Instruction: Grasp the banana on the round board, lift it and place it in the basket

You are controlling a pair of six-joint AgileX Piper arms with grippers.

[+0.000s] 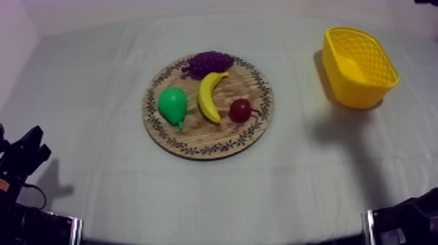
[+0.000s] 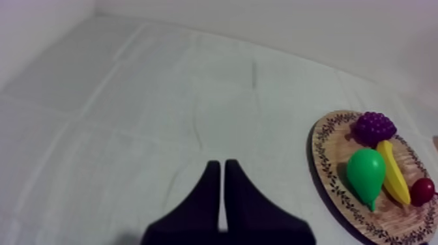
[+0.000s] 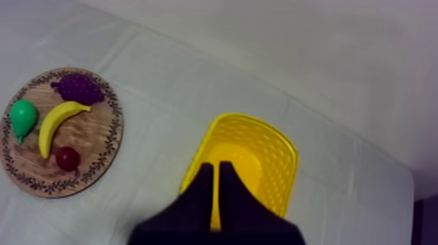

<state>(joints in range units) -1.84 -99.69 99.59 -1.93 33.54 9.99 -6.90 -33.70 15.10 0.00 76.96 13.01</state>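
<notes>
Fingers [image 2: 210,195] of left gripper [image 2: 221,165] and right gripper [image 3: 216,166]: pressed together, empty. Banana [image 1: 210,96]: on wooden board [image 1: 195,140], well beyond both, between pear [image 1: 173,104] and small red fruit [image 1: 240,109]; risk: opened fingers knocking those neighbours

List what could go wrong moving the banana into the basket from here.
1. The banana lies close between the pear and the small red fruit, so a grasp may knock either off the wooden board.
2. The right end effector is shut; it must open before reaching.
</notes>
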